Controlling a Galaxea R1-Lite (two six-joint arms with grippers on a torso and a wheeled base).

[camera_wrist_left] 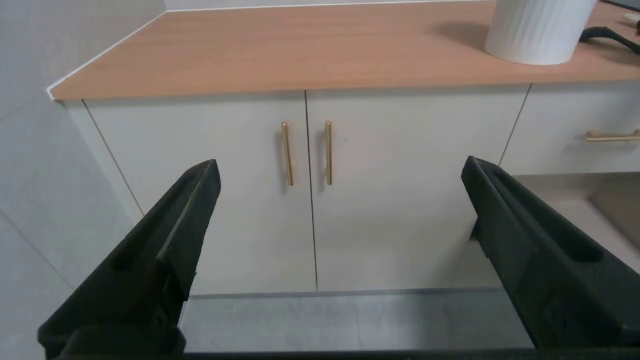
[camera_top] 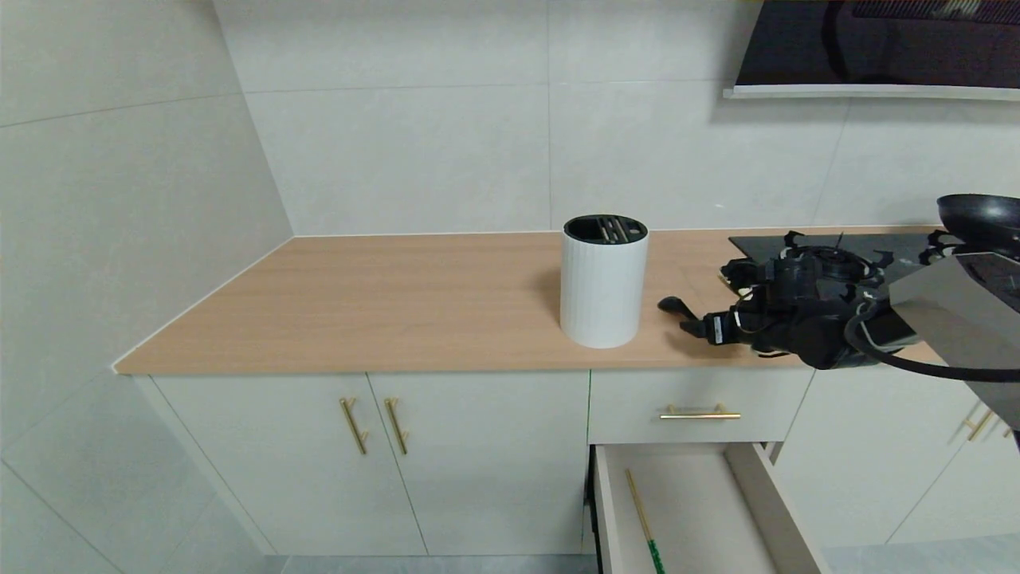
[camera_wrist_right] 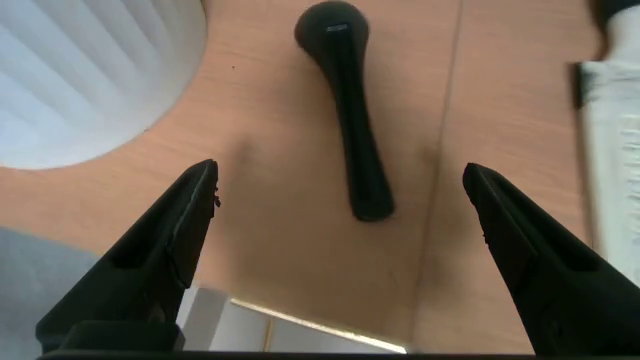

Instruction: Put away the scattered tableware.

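Note:
A black utensil with a rounded end lies on the wooden counter, just right of the white ribbed utensil holder. My right gripper hovers over the utensil's narrow end, open, with one finger on each side and nothing held. In the head view the right gripper is near the counter's front edge beside the utensil. My left gripper is open and holds nothing, low in front of the cabinet doors. The holder stands on the counter beyond it.
An open drawer below the counter holds wooden chopsticks with a green end. A gas hob with a black pan sits at the right. A pale blade-like thing lies beside the utensil. The counter's left half is bare.

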